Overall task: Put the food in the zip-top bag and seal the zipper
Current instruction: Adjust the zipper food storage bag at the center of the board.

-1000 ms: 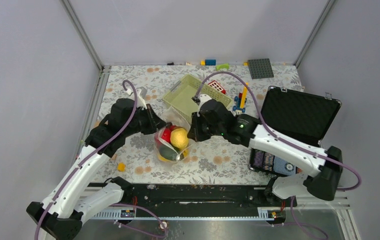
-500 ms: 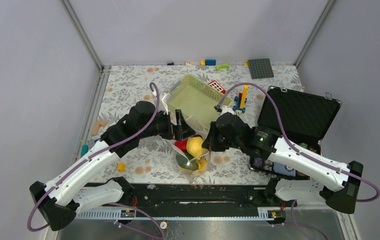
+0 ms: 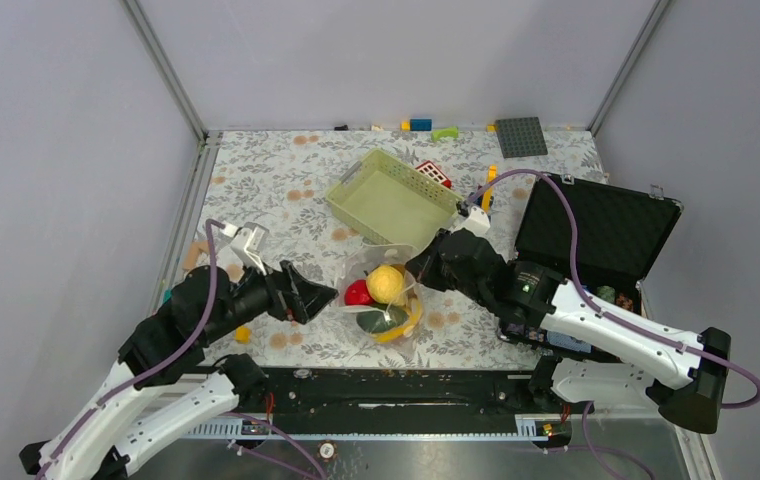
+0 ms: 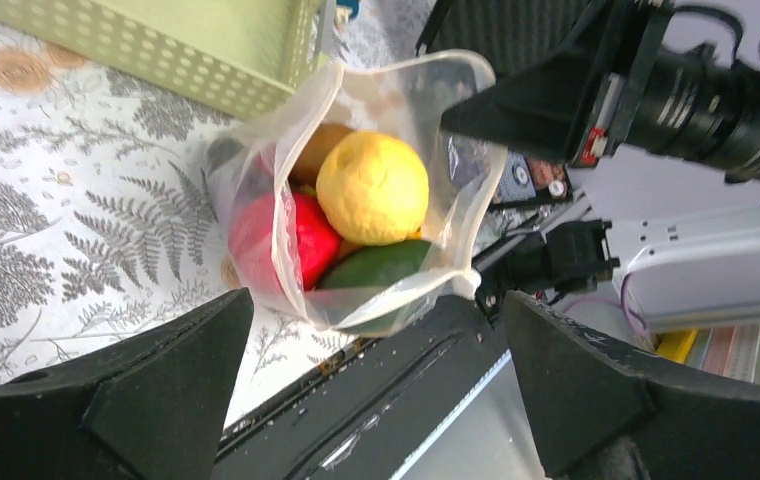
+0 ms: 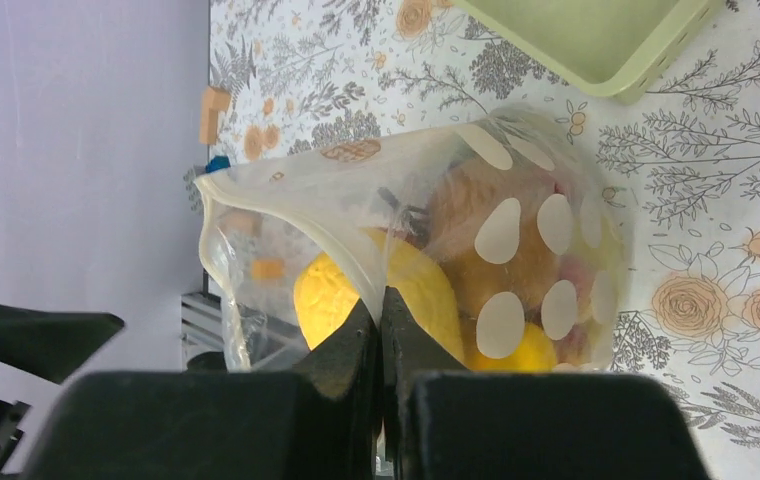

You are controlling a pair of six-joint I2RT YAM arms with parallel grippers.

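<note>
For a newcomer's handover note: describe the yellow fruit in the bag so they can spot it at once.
On the flowered tablecloth, just in front of the pale green basket, a clear dotted bag sits open. The yellow fruit lies uppermost in it: round, bumpy-skinned, pale yellow, above a red piece and a dark green one.

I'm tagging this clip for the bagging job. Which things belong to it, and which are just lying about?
Job: bag, food inside it, zipper at its open mouth, right fingers pinching the rim, left fingers open nearby.
Lying about: basket, black case, blocks, grey baseplate.
</note>
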